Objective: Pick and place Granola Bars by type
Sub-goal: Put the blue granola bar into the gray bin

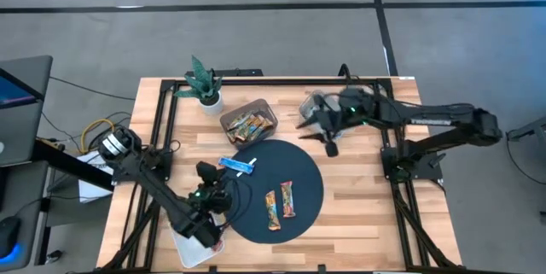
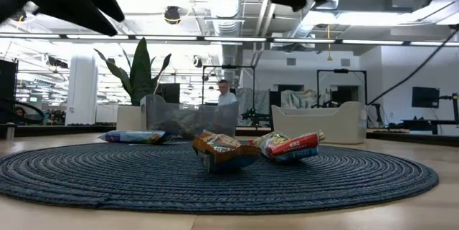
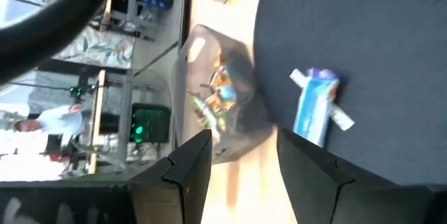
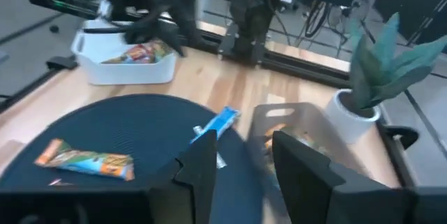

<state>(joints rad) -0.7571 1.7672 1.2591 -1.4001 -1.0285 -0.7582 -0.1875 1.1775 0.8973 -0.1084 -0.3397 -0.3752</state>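
— Where are the snack bars?

— Two orange, shiny wrapped bars point(image 1: 280, 204) lie side by side on the round dark woven mat point(image 1: 307, 171). A blue-and-white wrapped bar point(image 1: 238, 165) lies at the mat's edge. More bars sit in the clear plastic bin point(image 1: 248, 122) beside the small potted plant point(image 1: 205, 84), and some in the white tray point(image 4: 126, 63).

— And the arms?

— The right gripper point(image 1: 329, 143) hangs above the wooden bench point(image 1: 358, 214) by the mat's rim, jaws apart and holding nothing. The blue bar and the clear bin lie ahead of it. The left gripper point(image 1: 207, 174) is up beside the blue bar, jaws apart too, nothing between them.
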